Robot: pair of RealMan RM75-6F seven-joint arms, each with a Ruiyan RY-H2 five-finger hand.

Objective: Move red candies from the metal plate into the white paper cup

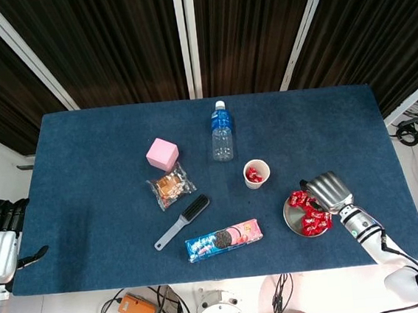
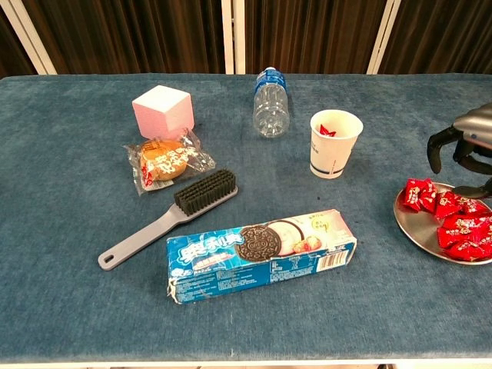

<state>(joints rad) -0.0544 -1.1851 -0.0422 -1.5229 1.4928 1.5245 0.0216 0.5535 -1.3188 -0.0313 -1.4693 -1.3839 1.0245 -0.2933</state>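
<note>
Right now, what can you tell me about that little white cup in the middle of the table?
The white paper cup stands upright on the blue table cloth, its mouth open. It looks like thin paper, tapering toward the base, with a small dark printed mark low on its side. A few red candies lie inside. Nothing touches it: the water bottle lies apart on one side, the metal plate apart on the other, and the right hand is over the plate.
</note>
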